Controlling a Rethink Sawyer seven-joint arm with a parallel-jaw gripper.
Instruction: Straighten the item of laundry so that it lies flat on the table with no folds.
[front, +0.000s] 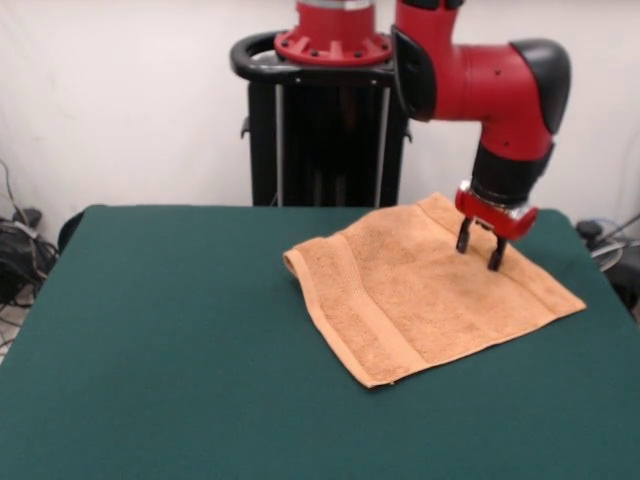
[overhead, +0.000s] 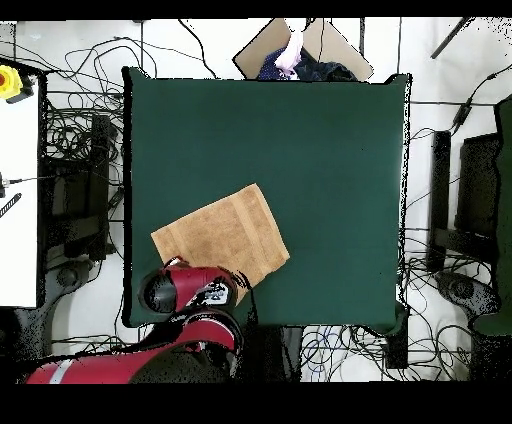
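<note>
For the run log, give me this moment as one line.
gripper: open, over towel far corner | towel: mostly flat, left corner slightly raised | table: green

One peach towel (front: 430, 290) is seen on one green worktop (front: 160, 340). Two woven bands are counted on the towel, one near each of two opposite edges. One red and black robot arm (front: 490, 85) is shown, fitted with one end effector (front: 481, 250) bearing two dark fingers (front: 464, 236).
</note>
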